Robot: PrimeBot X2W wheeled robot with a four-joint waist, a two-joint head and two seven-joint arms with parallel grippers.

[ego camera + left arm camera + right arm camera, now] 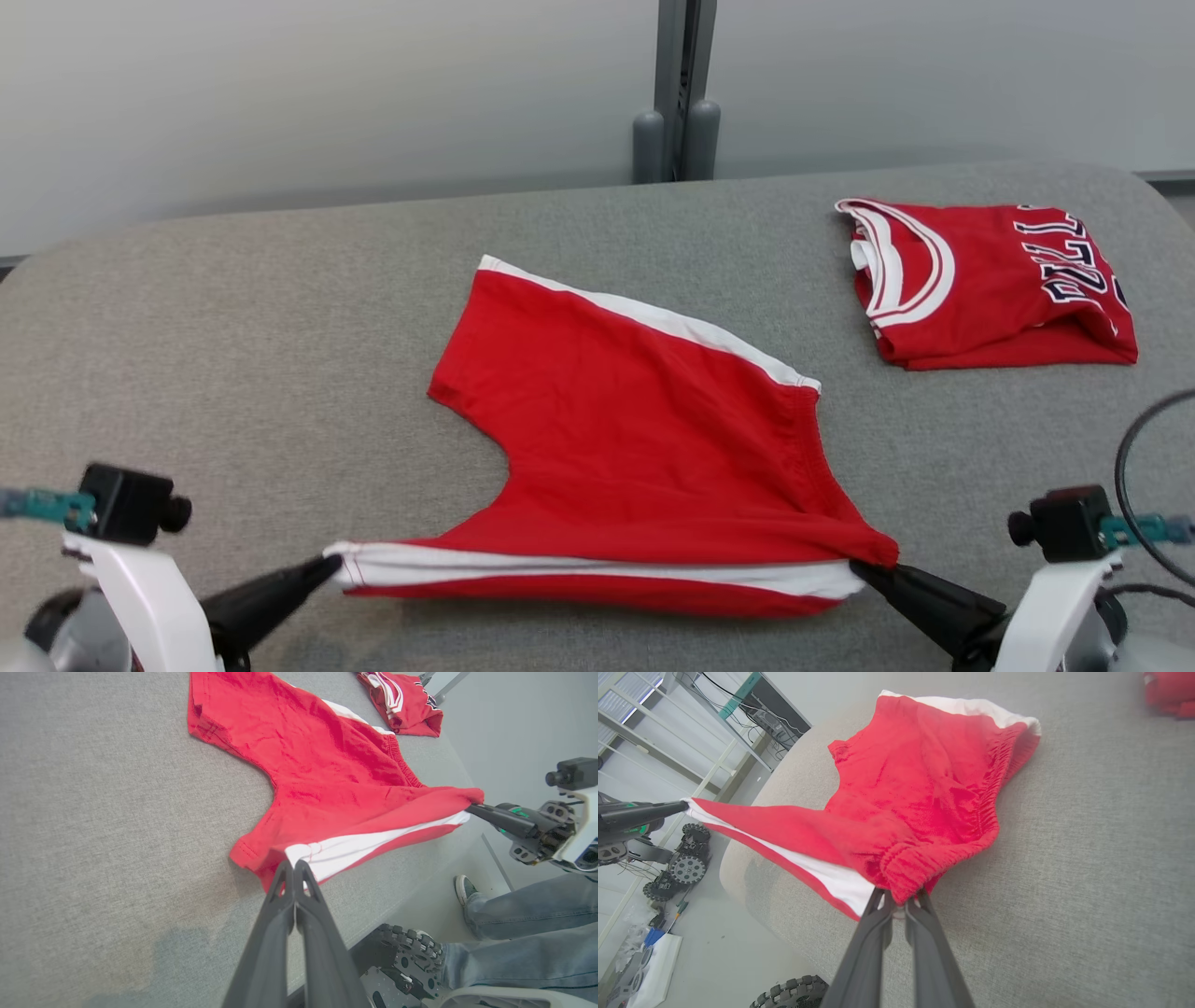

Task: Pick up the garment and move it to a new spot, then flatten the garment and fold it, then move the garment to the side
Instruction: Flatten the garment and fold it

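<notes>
A grey fabric-covered bench (233, 327) is seen, with red cloth shorts with white side stripes (644, 420) laid at its middle, towards the near edge. Their near side is held taut and lifted along that edge; the rest lies flat. A folded red jersey (990, 289) is set near the far right corner. The hem corner is clamped by the left pincer (327, 565), the waistband corner by the right pincer (859, 567).
</notes>
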